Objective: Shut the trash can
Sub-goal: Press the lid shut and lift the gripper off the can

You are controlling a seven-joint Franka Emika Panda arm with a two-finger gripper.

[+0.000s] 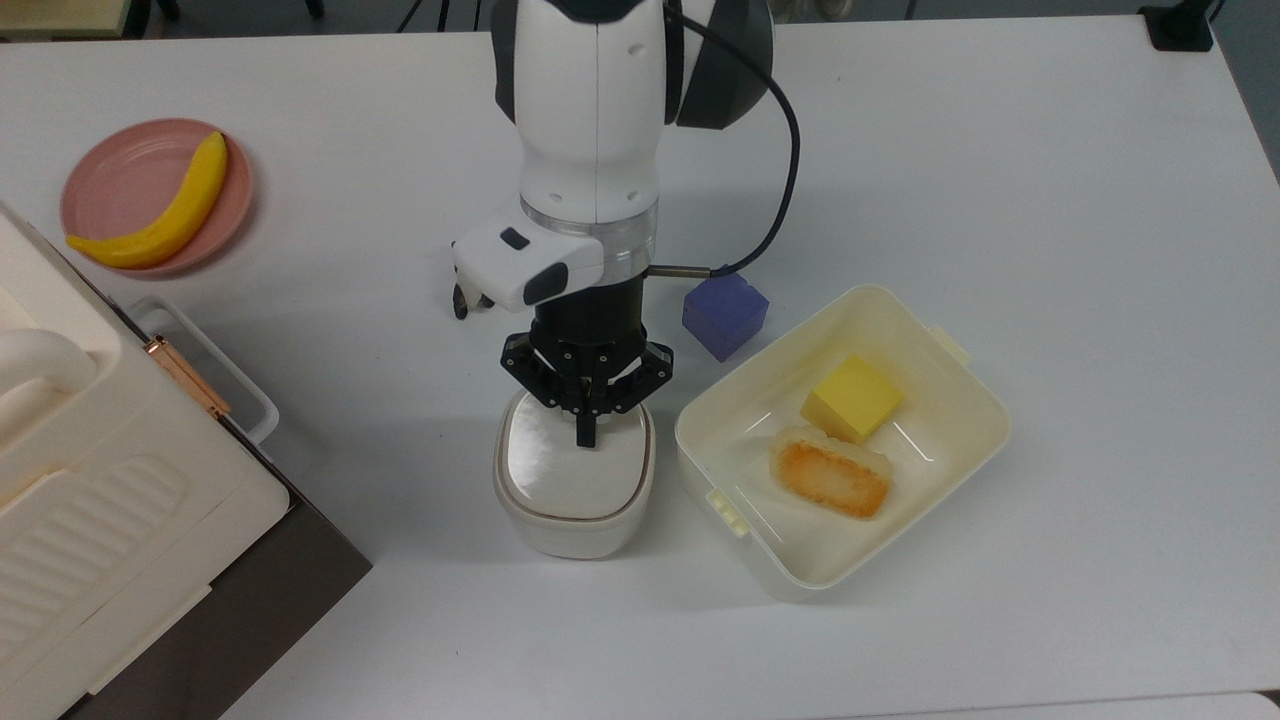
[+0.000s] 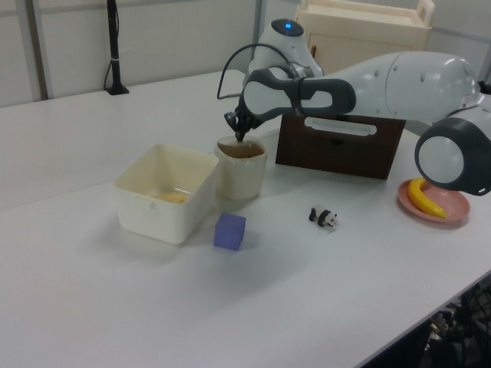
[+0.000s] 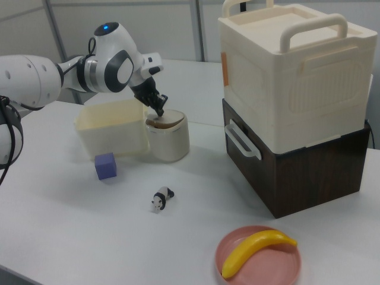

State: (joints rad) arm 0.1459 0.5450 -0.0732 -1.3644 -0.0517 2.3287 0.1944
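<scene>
The end effector (image 1: 588, 428) hides the trash can (image 1: 573, 490) lid's far end.
</scene>
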